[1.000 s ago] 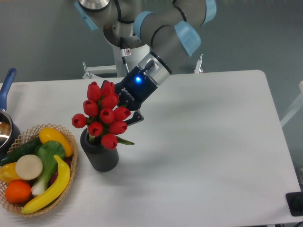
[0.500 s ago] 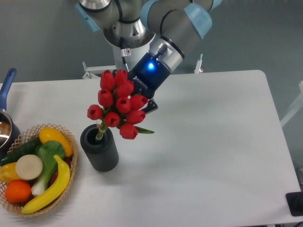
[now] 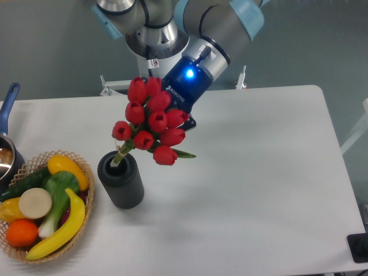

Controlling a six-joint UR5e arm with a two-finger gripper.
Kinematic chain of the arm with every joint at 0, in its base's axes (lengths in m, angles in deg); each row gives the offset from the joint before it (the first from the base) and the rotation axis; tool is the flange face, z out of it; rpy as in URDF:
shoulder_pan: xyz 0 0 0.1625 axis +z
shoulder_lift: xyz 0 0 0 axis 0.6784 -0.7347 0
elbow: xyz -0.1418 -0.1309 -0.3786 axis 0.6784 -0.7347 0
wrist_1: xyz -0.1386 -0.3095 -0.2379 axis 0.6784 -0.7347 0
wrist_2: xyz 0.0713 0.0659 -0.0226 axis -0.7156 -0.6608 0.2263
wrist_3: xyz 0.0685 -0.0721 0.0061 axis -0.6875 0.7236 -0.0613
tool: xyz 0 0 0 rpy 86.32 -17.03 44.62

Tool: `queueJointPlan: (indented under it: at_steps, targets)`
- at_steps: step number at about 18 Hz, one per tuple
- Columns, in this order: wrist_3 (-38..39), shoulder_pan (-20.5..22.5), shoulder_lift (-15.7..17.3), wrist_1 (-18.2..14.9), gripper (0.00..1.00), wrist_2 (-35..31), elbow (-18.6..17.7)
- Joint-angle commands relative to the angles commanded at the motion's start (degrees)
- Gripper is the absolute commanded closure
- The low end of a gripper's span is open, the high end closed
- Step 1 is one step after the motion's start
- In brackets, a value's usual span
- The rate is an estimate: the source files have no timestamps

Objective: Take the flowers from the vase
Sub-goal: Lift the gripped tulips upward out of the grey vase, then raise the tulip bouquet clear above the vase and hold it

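— Woven wicker first: what's nearest on my feed?

— The basket (image 3: 86,190) of fruit and vegetables at the front left of the white surface (image 3: 259,172), with a banana (image 3: 60,230), an orange (image 3: 22,232) and a cucumber (image 3: 26,183) in it.

— And the vase?

— The dark grey vase (image 3: 122,183) stands upright just right of the basket. The red tulips (image 3: 152,121) are raised above it, tilted; only the stem end (image 3: 118,160) reaches its mouth.

— The end effector?

— The end effector (image 3: 185,122) sits behind the blooms, blue light on. I read it as clamped on the tulips, though the buds hide its fingertips.

— Farther back?

— A pot with a blue handle (image 3: 8,109) at the left edge.
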Motion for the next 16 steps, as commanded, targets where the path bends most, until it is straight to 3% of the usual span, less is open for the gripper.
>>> queueJointPlan:
  at_steps: [10, 16]
  targets:
    - [0.4, 3.4, -0.1, 0.2, 0.58, 2.5, 1.8]
    - [-7.7, 6.1, -0.5, 0.4, 0.58, 2.5, 2.5]
